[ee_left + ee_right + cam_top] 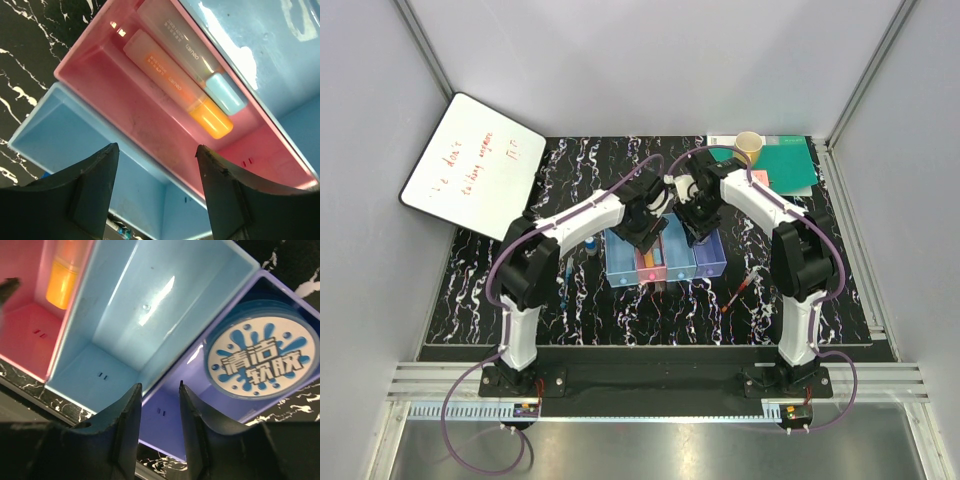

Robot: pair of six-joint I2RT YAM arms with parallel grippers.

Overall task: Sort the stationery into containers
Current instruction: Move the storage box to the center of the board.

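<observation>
The four joined trays stand mid-table: light blue (620, 262), pink (650, 268), light blue (680, 265) and purple (710, 258). My left gripper (156, 147) is open and empty, above the wall between the left light blue tray (75, 140) and the pink tray (115, 85). The pink tray holds an orange marker (175, 85) and a teal marker (190, 55). My right gripper (160, 385) is open and empty over the wall between the second light blue tray (150, 305) and the purple tray (175, 410). The purple tray holds the round tin (262, 355). A red pen (740, 290) lies right of the trays and a blue-capped bottle (590, 243) left of them.
A yellow cup (748, 148) stands on a green board (785, 165) at the back right. A whiteboard (470, 165) leans at the back left. The two arms meet closely over the trays. Both light blue trays look empty.
</observation>
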